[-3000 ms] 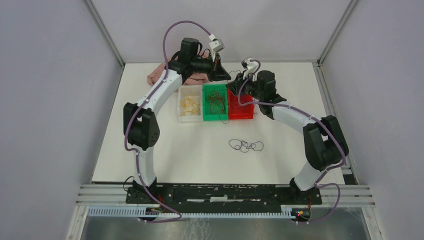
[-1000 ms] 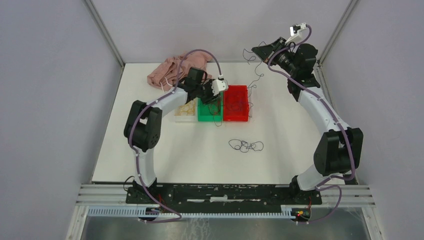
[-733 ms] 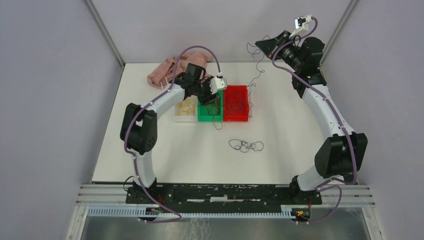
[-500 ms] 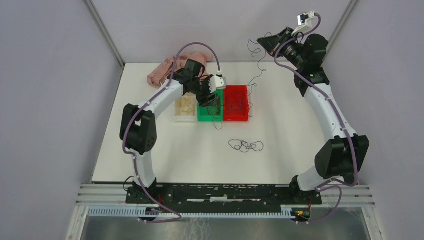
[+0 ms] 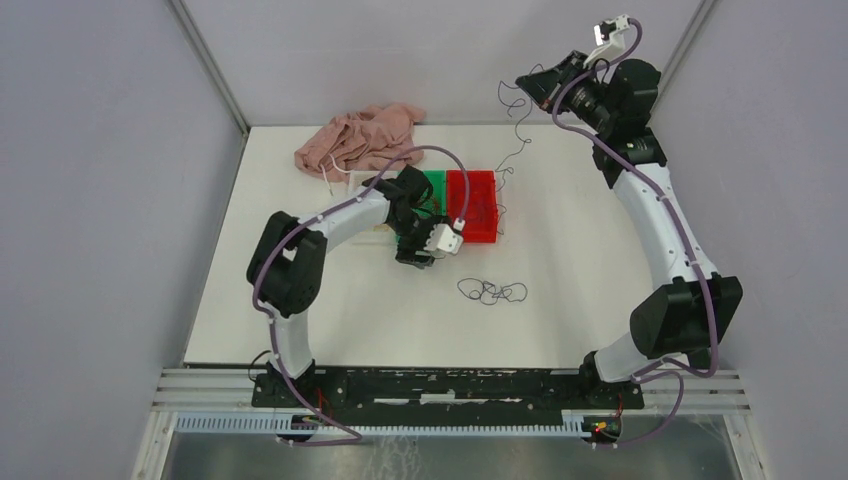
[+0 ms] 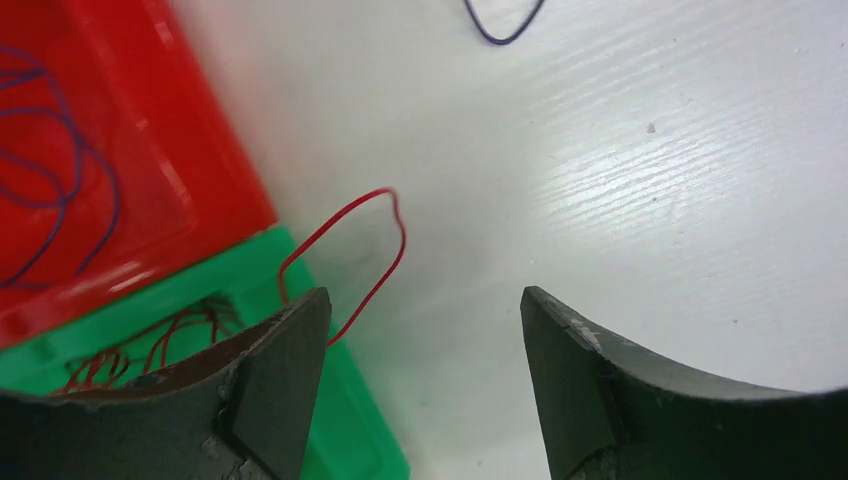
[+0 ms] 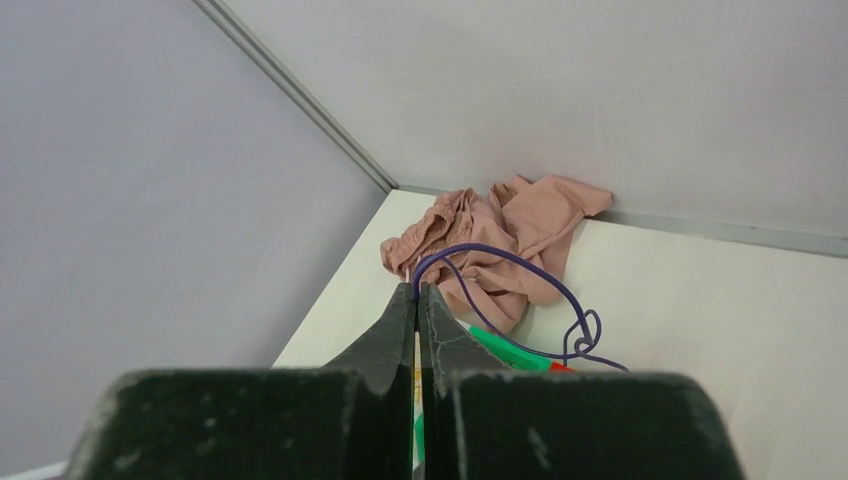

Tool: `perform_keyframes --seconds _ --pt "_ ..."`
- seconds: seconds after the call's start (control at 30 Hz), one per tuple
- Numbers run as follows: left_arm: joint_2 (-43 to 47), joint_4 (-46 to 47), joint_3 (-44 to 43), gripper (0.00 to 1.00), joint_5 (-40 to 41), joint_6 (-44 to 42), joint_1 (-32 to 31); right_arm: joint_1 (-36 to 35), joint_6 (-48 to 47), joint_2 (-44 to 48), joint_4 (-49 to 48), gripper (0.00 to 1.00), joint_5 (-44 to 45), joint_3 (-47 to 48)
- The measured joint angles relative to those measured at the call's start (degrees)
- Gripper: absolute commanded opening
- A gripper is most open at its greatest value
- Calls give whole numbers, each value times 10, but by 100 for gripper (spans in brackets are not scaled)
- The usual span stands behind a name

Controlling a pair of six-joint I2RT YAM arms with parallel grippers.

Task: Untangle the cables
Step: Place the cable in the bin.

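My left gripper [image 6: 425,305] stands spread wide with nothing between its fingers, low over the white table [image 6: 650,200], just off the near corner of the green bin [image 6: 365,440]. A loop of red cable [image 6: 402,245] hangs out over that bin's rim onto the table, just ahead of my left finger (close, though I cannot tell whether they touch). More reddish strands [image 6: 180,335] lie inside the green bin, and purple strands [image 6: 105,195] lie in the red bin [image 6: 150,150] set right against it.

My right gripper [image 5: 528,82] is lifted high near the back wall, fingers clenched tight on a purple cable [image 7: 478,246]. The cable leaves my fingertips in an arc and curls at its end; seen from above, it trails down toward the far right corner of the red bin.

A dark tangle of cables [image 5: 492,292] lies loose on the table in front of the bins, apart from both grippers. A pink garment [image 5: 360,140] sits bunched at the table's far left.
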State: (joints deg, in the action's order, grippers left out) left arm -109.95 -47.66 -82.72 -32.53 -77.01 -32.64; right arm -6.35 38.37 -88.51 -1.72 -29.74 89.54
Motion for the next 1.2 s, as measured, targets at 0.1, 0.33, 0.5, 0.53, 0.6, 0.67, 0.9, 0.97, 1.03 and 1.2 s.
perform_keyframes --seconds 0.1,0.33,0.5,0.53,0.6,0.67,0.9,0.97,1.03,1.2 --pt "0 34 39 72 25 -35 -20 0 -6 3 6 0 0 21" --pt "0 145 52 58 63 -56 -24 0 -10 14 18 0 0 26" --pt "5 225 94 40 93 -70 -24 0 -10 14 27 0 0 26" --pt "9 241 104 33 99 -75 -24 0 -10 14 27 0 0 26" --pt "15 260 110 17 112 -77 -25 0 -10 14 27 0 0 26" --pt "18 273 111 5 123 -77 -23 1 -10 14 27 0 0 26" --pt "20 294 111 3 131 -72 -8 5 -9 15 26 0 0 25" --pt "21 295 108 3 129 -61 -3 7 -7 14 26 0 0 25" --pt "21 293 98 3 127 -51 4 9 -6 15 24 0 0 25" --pt "21 298 55 3 121 -8 34 14 2 14 14 0 -1 25"
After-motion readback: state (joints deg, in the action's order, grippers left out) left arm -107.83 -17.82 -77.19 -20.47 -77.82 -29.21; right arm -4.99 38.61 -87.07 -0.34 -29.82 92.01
